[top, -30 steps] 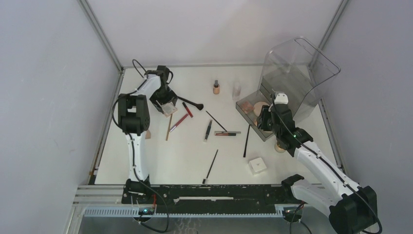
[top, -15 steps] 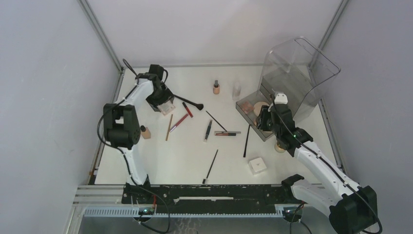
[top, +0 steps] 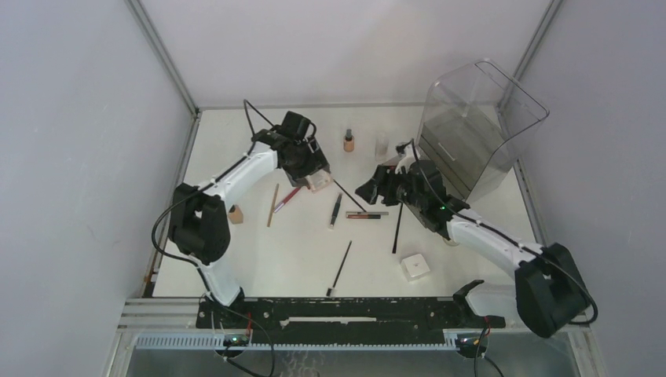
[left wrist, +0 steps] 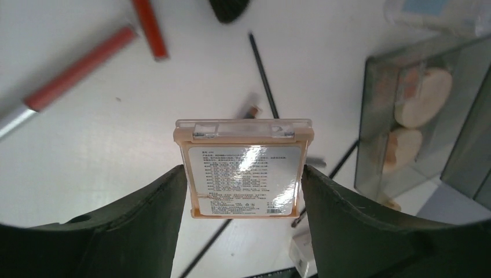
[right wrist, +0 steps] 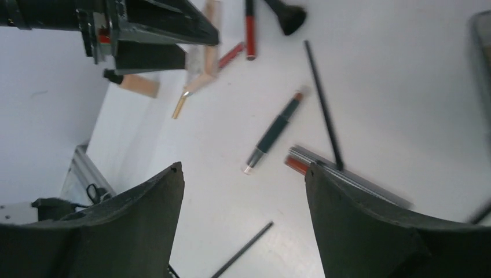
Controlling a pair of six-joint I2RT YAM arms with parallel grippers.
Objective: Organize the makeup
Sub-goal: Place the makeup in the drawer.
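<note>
Puffs [left wrist: 427,95], two of them, round and tan, lie side by side in a smoky clear tray [left wrist: 366,127] off to the right of the left claw [left wrist: 244,174] as its wrist camera sees it. The tray's outer side sits just beside the wall of a tall clear bin [top: 479,118], which rises beyond and to the right of the right claw [right wrist: 244,168].

The left claw is clamped on a square compact [left wrist: 246,145], one finger against each side edge. The compact's printed label faces the camera and its clear clasp edge points away from the wrist. It is held off the tabletop [top: 298,251].

The right claw stands wide with nothing between its fingers. Below it on the tabletop lie a dark pencil [right wrist: 275,132] and, just to the right, a thin black brush [right wrist: 324,104]. Red lip sticks [right wrist: 249,29] lie farther out, nearer the left claw.

Behind the gap between the two claws, a tan dark-capped bottle [top: 348,142] stands upright with a small clear jar [top: 382,146] near it. A white box [top: 415,267] rests closed, well apart from both claws, on the near side of the right one.
</note>
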